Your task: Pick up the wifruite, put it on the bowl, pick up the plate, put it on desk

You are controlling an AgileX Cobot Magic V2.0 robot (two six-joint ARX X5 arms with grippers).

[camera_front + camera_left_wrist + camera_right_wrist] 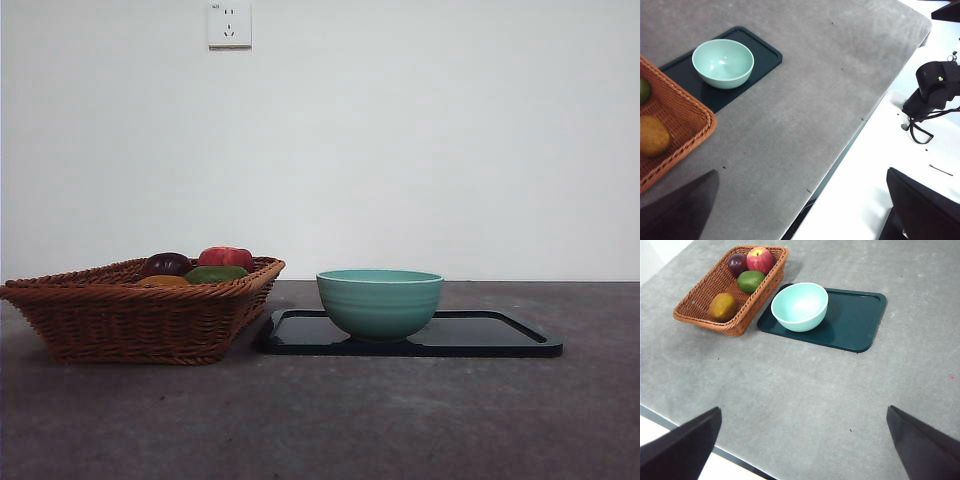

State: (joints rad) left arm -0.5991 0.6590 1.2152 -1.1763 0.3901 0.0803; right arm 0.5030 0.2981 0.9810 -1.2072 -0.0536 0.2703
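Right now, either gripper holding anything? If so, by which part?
Nothing is held. Both grippers hang open above the desk, fingers wide apart with only desk between them. The wifruite lies untouched in the basket.

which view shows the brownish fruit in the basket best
The right wrist view: the wifruite lies whole and unobstructed in the wicker basket. The front view shows only its top above the rim; the left wrist view cuts it at the edge.

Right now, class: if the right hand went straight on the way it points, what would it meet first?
Probably bare desk: the right hand, jaws wide apart, looks down at open surface short of the dark tray and bowl. Depth is unclear.
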